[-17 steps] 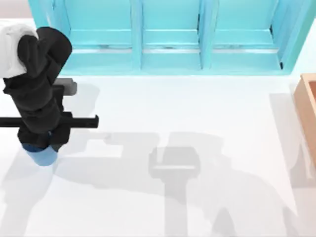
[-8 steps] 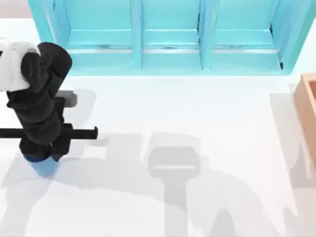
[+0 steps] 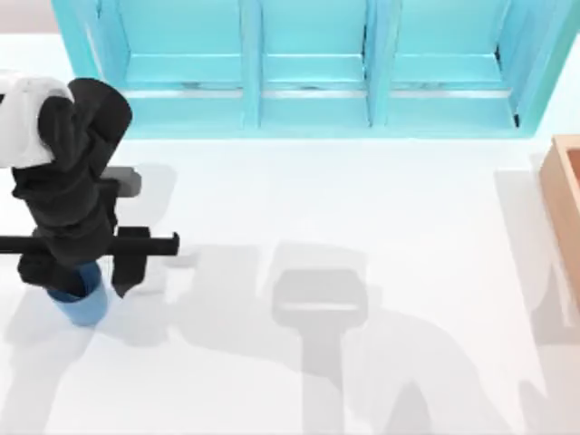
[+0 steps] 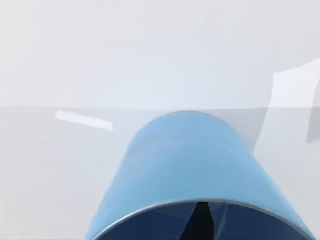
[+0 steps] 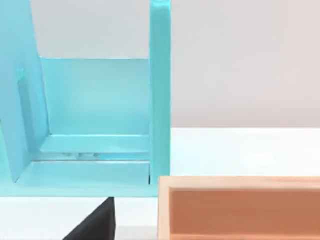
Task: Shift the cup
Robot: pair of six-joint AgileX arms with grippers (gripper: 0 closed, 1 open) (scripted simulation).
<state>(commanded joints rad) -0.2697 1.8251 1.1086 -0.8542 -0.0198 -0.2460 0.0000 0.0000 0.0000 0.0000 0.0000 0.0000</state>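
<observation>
Left gripper sits over the cup at table left; grip state can't tell. Cup looks light, rigid, smooth-walled: pinch across rim.

Text: none is showing that can be read.
Labels, brands: none is appearing on any surface.
Numbers, signs: none is standing anywhere in the views.

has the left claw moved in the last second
Yes. In the top view the left claw has shifted slightly toward the near edge, away from the turquoise cabinet, over the cup.
</observation>
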